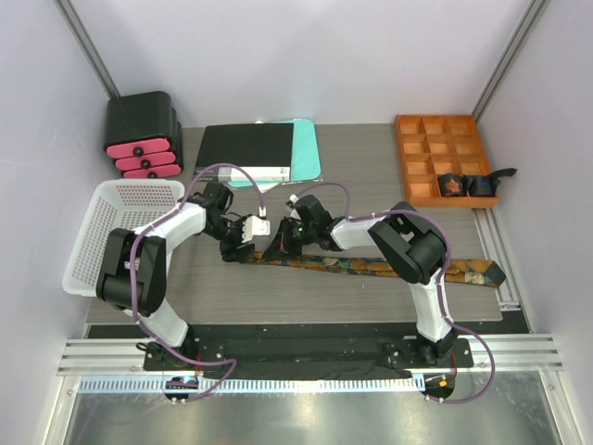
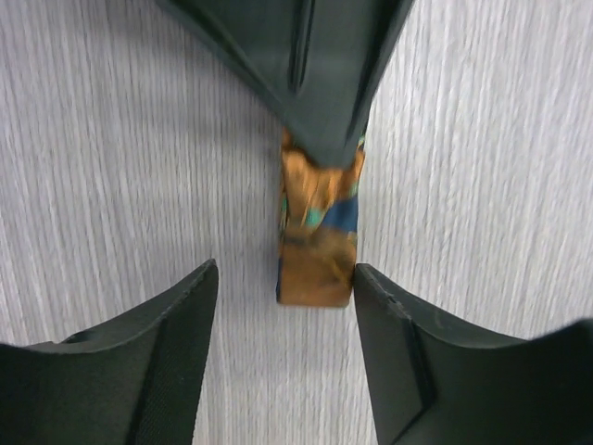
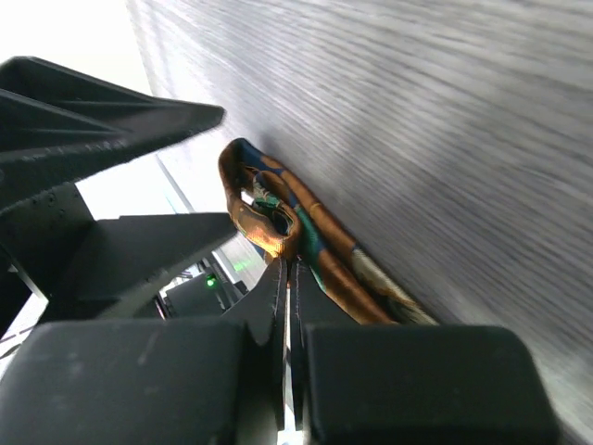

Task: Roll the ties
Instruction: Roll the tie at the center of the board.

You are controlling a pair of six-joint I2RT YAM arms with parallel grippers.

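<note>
Quick headcount. One long dark brown fabric necktie with orange-gold patterning [image 1: 371, 266] is laid out on the grey desk [image 1: 278, 297]. Far right there's one orange compartment tray [image 1: 400, 158], holding what look like two more: a rolled dark tie [image 1: 451, 185] and a second rolled tie [image 1: 477, 185]. On the left, one white plastic mesh basket [image 1: 139, 185] and one black drawer unit [image 1: 139, 116] with three pink drawer fronts [image 1: 141, 160]. One black flat folder [image 1: 246, 148], one teal sheet [image 1: 306, 148].

tie [image 2: 318, 250]: orange-gold, teal and blue pattern | table [image 1: 278, 297]: grey wood grain | basket [image 1: 130, 199]: white | tray [image 1: 434, 125]: orange | drawers [image 1: 139, 148]: pink, black case | cables [image 1: 222, 169]: purple
</note>
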